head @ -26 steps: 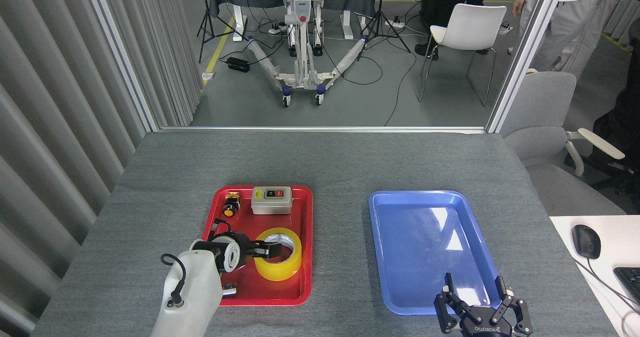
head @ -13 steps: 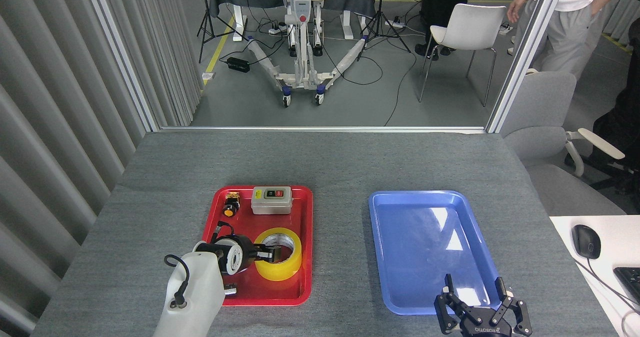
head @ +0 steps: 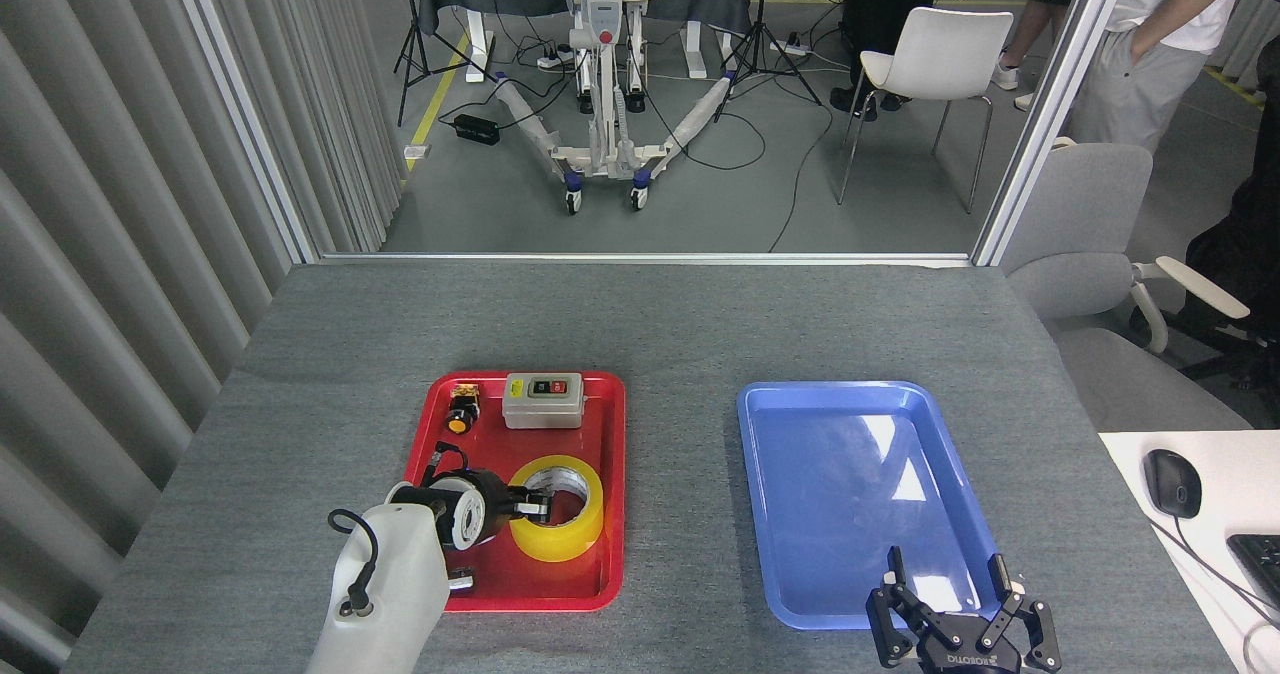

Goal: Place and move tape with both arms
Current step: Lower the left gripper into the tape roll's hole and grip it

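Left tool (head: 530, 503) is down at the tape (head: 557, 508), coming in from the roll's left side, with at least one finger poking over the rim into the white core. That looks like a wall pinch, one finger inside and the rest outside, but honestly you can't tell from this angle whether it's clamped or just sitting around the wall. So treat the grip as unconfirmed.

Tape itself lies flat, hole up, in the near right part of the red tray (head: 611, 484), close to the right rim. Lying flat like that is why a rim pinch makes sense; there's no way to get fingers round the whole roll.

Grey switch box (head: 542, 399) sits at the tray's far edge, well apart from the roll, and a little orange button (head: 461, 417) is in the far left corner. Neither is in your lift path.

Right tool (head: 956, 624) is spread wide, fingers level and pointing to the far side, holding nothing, parked at the near edge of the blue tray (head: 760, 474). My guess is it's waiting there for a handover or for the roll to be dropped in the blue one.

Table (head: 680, 324) between trays is bare.
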